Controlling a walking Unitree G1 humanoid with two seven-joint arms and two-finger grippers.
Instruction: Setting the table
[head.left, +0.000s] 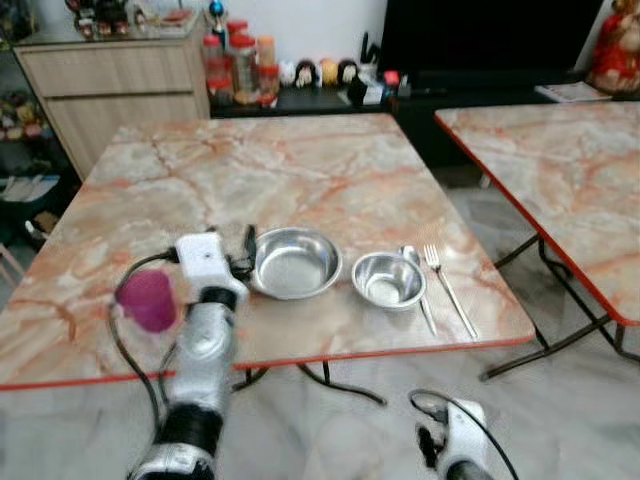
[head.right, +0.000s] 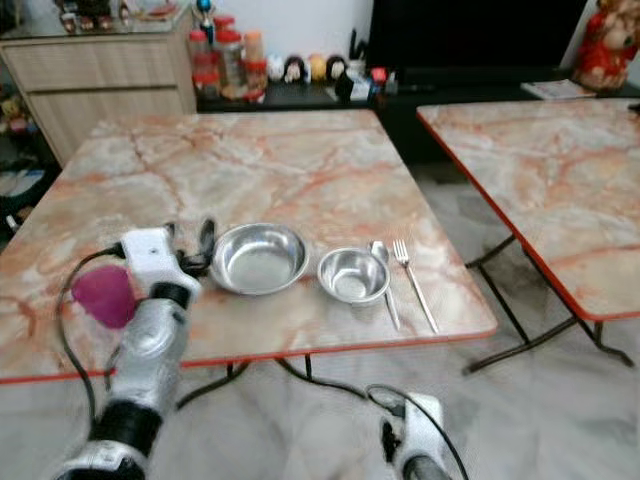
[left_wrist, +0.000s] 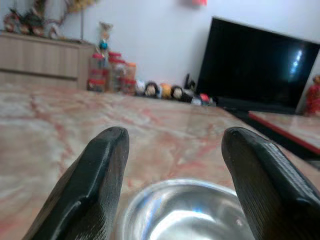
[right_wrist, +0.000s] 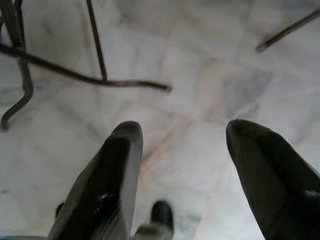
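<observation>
Left gripper (left_wrist: 172, 165) gapes beside empty large bowl (head.left: 295, 262); small bowl (head.left: 388, 279) empty.

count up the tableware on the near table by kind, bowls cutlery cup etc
Steel bowls: 2, a larger bowl and a smaller bowl
Spoon: 1
Fork: 1
Magenta cup: 1
Total: 5

No legible text or labels.
</observation>
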